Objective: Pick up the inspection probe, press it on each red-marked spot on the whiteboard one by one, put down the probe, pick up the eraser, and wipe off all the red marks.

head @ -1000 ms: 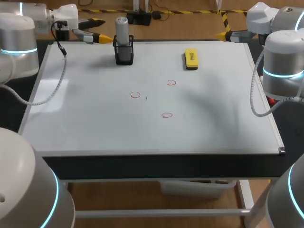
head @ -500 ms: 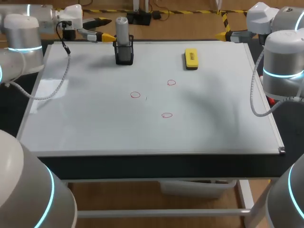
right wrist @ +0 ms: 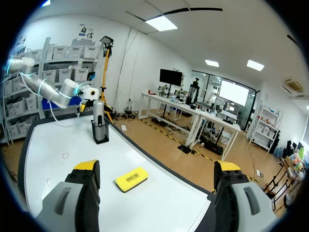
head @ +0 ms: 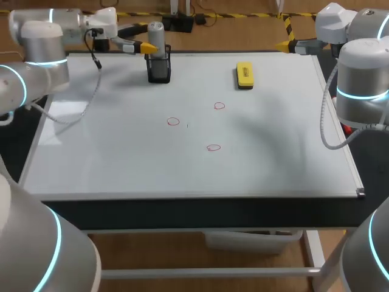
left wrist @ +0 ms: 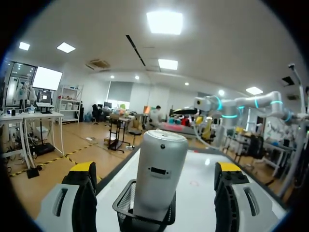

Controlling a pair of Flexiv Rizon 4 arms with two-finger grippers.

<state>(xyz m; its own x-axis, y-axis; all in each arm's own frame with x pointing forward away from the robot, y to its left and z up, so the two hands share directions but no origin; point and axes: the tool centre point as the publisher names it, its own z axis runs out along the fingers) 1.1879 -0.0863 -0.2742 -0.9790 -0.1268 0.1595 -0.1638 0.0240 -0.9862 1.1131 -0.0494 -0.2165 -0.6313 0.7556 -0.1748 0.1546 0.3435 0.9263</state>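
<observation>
At the whiteboard's (head: 121,164) far edge, the left claw (head: 141,38), wide open and empty, has neared the probe (head: 156,36).

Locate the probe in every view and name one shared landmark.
Head: probe upright in the holder, far left of the whiteboard.
Left wrist: probe between the open left gripper fingers, untouched.
Right wrist: probe far ahead, beyond the eraser.
Shared landmark: the black holder under it.

Whiteboard (head: 121,164) shown covering the tabletop (head: 200,211). A black mesh holder (head: 159,69) is stood on the board at upper left of the frame, and a yellow eraser (head: 244,75) is laid flat at upper right of centre. Three red marks (head: 173,121) are drawn near the middle.
</observation>
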